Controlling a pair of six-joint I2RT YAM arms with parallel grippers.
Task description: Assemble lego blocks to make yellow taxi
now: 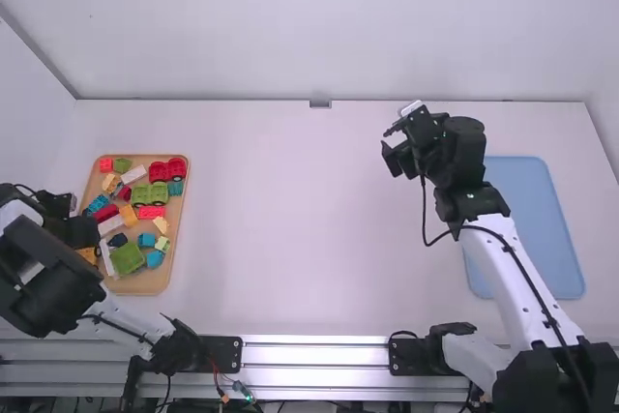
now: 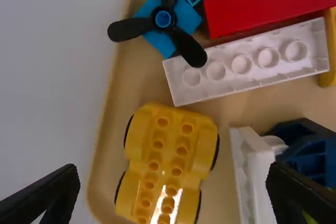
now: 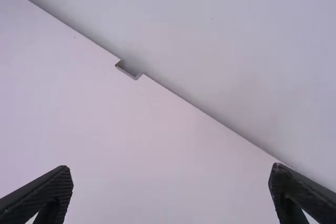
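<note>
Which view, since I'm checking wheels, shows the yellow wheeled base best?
The left wrist view: the yellow wheeled base lies close up, dark wheels along its sides. The high view has it partly behind the left arm; the right wrist view faces the table's back edge.

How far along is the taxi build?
Looks barely started. Done: no taxi assembled that I can see; the yellow wheeled base lies in the tray among loose blocks. In hand: nothing; left gripper is open over the tray, right gripper open and empty. Left: probably everything, from picking the base to stacking blocks on it.
</note>
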